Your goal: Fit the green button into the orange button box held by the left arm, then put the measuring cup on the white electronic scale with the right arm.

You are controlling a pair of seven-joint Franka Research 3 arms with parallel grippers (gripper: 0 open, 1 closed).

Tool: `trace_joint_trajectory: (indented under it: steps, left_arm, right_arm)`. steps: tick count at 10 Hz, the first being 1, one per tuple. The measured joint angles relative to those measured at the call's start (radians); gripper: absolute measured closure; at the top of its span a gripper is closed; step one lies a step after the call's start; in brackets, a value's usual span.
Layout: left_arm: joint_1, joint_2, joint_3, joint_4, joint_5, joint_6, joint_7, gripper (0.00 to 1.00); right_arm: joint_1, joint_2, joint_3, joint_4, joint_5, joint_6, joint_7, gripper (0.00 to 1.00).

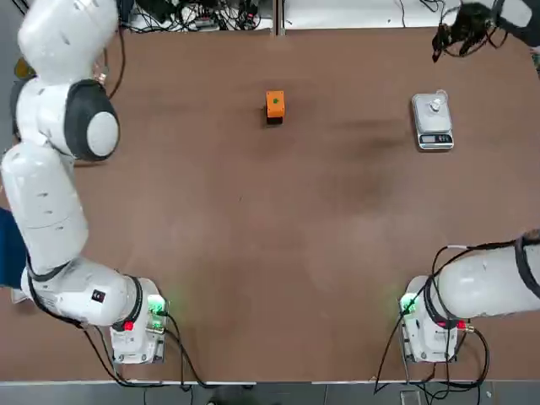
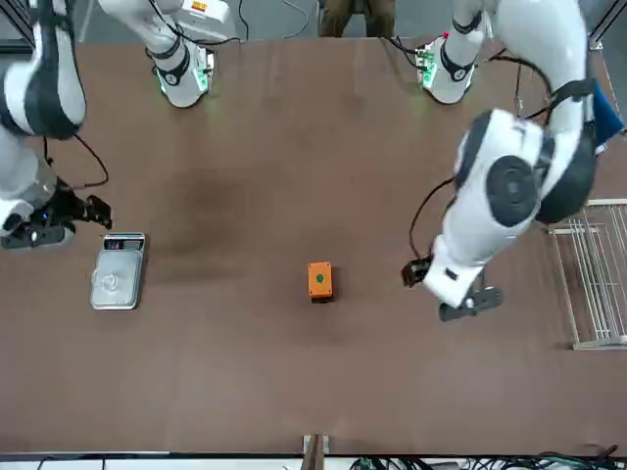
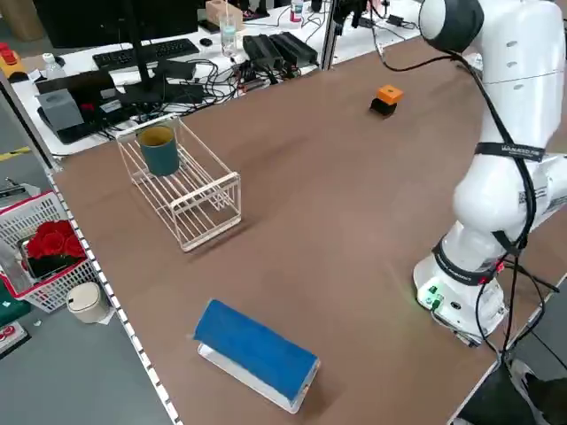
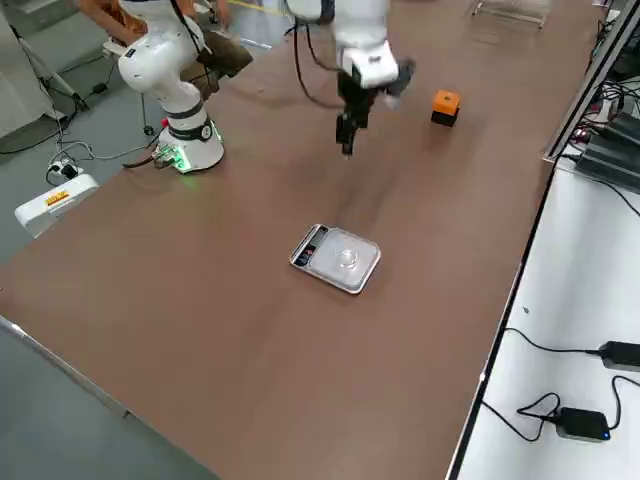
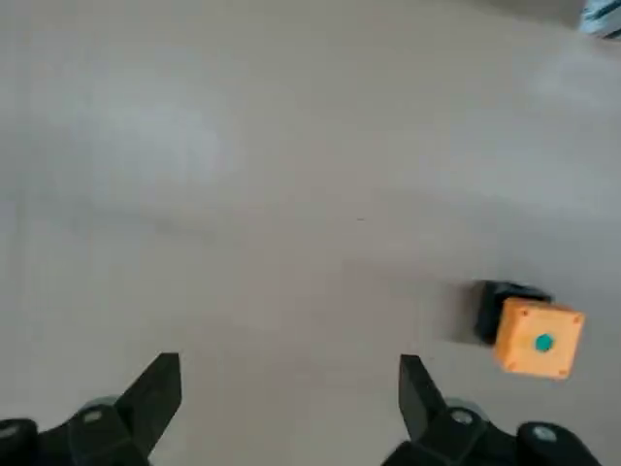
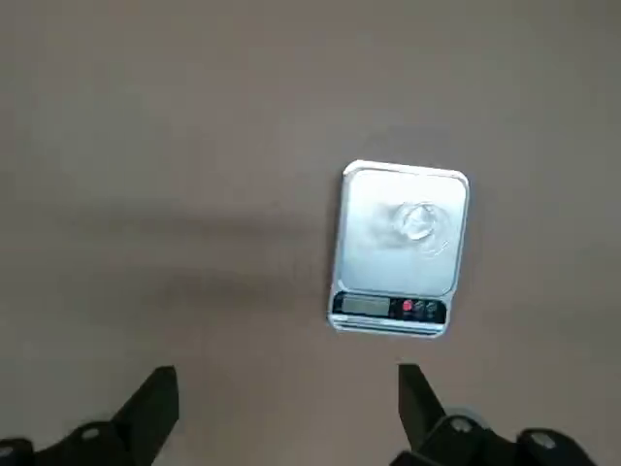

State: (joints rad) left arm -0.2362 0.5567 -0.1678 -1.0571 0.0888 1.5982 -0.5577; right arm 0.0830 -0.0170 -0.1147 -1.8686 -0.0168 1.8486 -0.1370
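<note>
Left claw [image 5: 291, 361] spread wide, nothing between its fingers; up above the brown surface [image 1: 245, 211], off to the robot's left of the orange box [image 1: 275, 101], not touching it; right claw [image 6: 289, 369] also spread wide and holding nothing, raised over the surface near the scale [image 6: 386, 309], apart from it; green button [image 5: 544, 343] sits in the hole of the orange box, its round cap showing in the orange face; box rests with a black block [image 5: 497, 309] against its underside, both well apart from either claw; scale lies flat on the robot's right side of the surface, its dark display strip [image 6: 390, 308] on the edge toward the robot; measuring cup [image 6: 418, 222], clear plastic, is on the weighing plate [image 6: 374, 233], off-centre, toward the end away from the display; box is farther to the robot's left than the scale, with bare surface between them; toward the robot's left edge of the surface, a white wire rack [image 3: 199, 199] with a teal mug [image 3: 159, 150] in it; a blue cloth [image 3: 257, 350] lies over a white item [image 3: 252, 379], also on that side; a person's legs [image 2: 358, 15] show behind the surface, between the arm bases.
</note>
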Motion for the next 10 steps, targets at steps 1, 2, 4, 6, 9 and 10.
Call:
trace_joint_trajectory:
  steps: [1,2,4,6,9,10]
  left_arm:
    - [0.028,-0.034,0.000,-0.003,-0.003,-0.025,0.026,0.01]
    - [0.063,-0.073,0.000,-0.013,-0.018,-0.046,0.084,0.01]
    - [0.151,-0.183,0.001,-0.087,-0.059,-0.081,0.250,0.01]
    - [0.190,-0.330,0.032,-0.215,-0.084,-0.093,0.358,0.00]
    - [0.189,-0.500,0.100,-0.341,-0.085,-0.133,0.473,0.00]
    - [0.190,-0.523,0.114,-0.353,-0.085,-0.142,0.493,0.00]
  right_arm:
    - [0.000,-0.019,0.023,0.077,0.000,-0.100,0.019,0.00]
    - [-0.001,-0.024,0.034,0.158,0.000,-0.183,0.027,0.00]
    - [-0.008,-0.023,0.040,0.251,0.001,-0.257,0.030,0.00]
    - [-0.039,-0.011,0.041,0.260,0.028,-0.259,0.031,0.00]
    - [-0.060,0.042,0.041,0.307,0.039,-0.251,0.056,0.00]
    - [-0.060,0.063,0.044,0.340,0.039,-0.251,0.070,0.00]
